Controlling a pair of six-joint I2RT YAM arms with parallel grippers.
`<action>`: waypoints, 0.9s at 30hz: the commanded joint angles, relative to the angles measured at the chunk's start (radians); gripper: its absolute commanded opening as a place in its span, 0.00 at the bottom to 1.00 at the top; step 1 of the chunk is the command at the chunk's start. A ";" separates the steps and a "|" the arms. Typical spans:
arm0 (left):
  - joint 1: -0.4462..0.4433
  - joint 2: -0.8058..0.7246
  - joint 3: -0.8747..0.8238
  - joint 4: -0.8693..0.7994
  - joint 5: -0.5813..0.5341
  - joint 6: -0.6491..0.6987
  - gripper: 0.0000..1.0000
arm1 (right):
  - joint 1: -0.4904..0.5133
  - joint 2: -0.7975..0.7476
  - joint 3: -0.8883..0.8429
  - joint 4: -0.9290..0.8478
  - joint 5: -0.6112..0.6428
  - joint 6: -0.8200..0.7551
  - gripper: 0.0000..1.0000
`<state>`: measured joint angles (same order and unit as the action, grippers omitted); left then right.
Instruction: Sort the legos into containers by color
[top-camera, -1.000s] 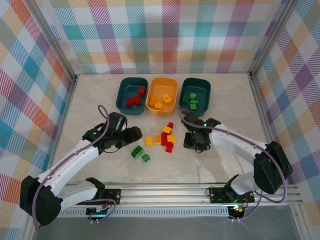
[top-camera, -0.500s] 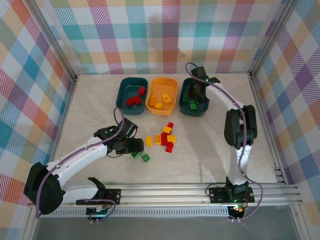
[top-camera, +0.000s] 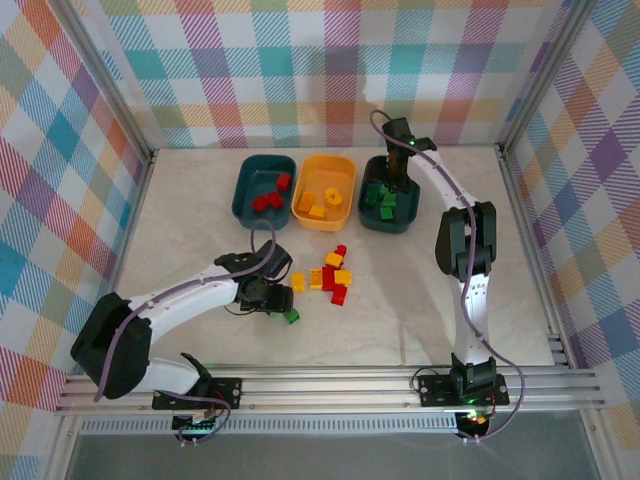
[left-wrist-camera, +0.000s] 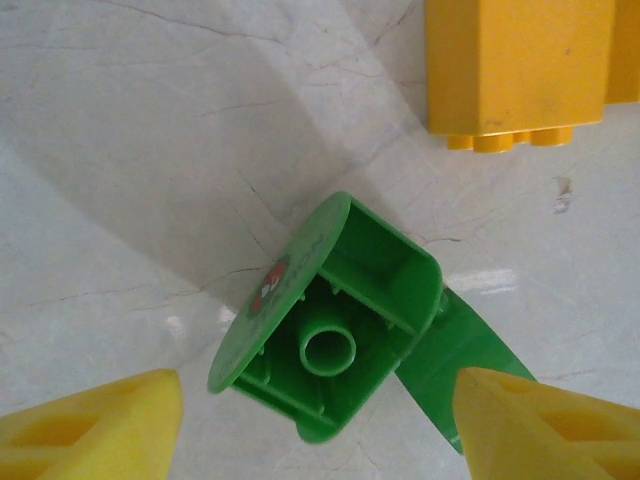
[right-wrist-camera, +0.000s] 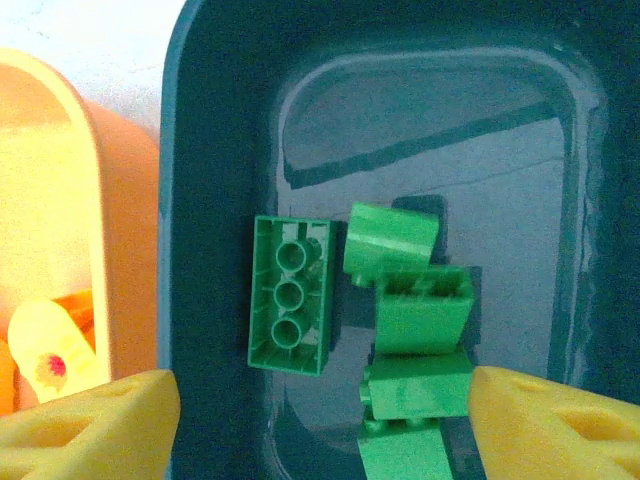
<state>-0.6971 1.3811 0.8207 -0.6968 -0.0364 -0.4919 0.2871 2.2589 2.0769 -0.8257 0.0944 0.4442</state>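
Green lego (left-wrist-camera: 330, 320) between open, empty left gripper (left-wrist-camera: 320, 420), right gripper (right-wrist-camera: 325, 420) open above teal container (right-wrist-camera: 205, 150).

Pale marbled worktop (top-camera: 170, 220) — evenly lit — enclosed by pastel plaid walls (top-camera: 330, 70); aluminium rail (top-camera: 330, 385) along near edge.

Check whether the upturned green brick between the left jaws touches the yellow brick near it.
Apart. The left wrist view shows bare table between the green brick and the yellow brick.
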 joint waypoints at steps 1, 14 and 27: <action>-0.013 0.047 0.014 0.024 -0.046 0.034 0.71 | -0.005 -0.131 -0.104 0.014 -0.034 -0.007 0.77; -0.012 0.153 0.041 0.076 -0.129 0.036 0.51 | -0.005 -0.550 -0.617 0.217 -0.149 0.054 0.78; -0.013 0.149 0.306 -0.001 -0.132 0.030 0.23 | -0.005 -0.939 -1.055 0.324 -0.107 0.099 0.81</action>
<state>-0.6998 1.5436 1.0027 -0.6807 -0.1516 -0.4770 0.2871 1.3796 1.0878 -0.5594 -0.0326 0.5083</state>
